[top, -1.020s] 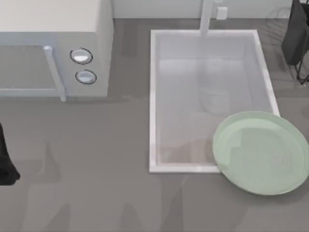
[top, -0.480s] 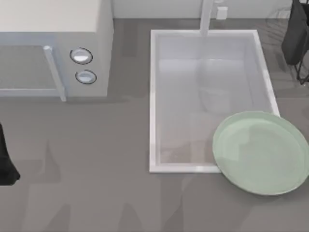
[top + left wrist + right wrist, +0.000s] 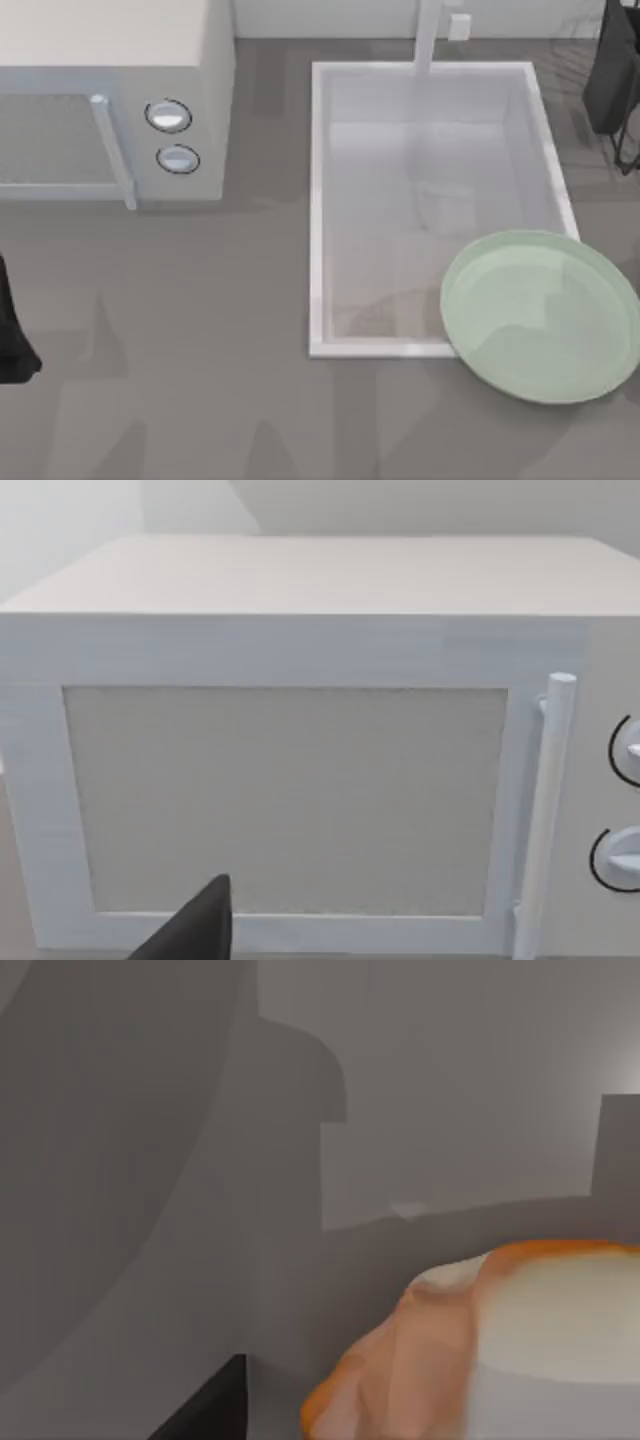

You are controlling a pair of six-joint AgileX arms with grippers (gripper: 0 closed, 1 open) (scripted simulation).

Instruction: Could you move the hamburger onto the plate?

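Right wrist view close over the hamburger (image 3: 470, 1350); jaw state impossible to tell. Left arm (image 3: 12, 330) parked at counter's (image 3: 200, 400) left edge, facing microwave (image 3: 300, 780).

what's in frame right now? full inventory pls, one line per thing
microwave: 1, white, door shut, two round knobs, top view's back left; seen close in the left wrist view.
sink: 1, white rectangular basin with a tap at its back edge, centre to right of the table.
plate: 1, pale mint green, round, front right, overlapping the sink's front right corner; nothing lies on it.
hamburger: 1, orange-tan with a whitish patch, close up in the right wrist view on a grey surface.
table: 1, grey.
left arm: 1, black, at the top view's left edge, parked.
right arm: 1, black, only a fingertip seen in the right wrist view.
object with wire parts: 1, black, at the top view's back right corner.
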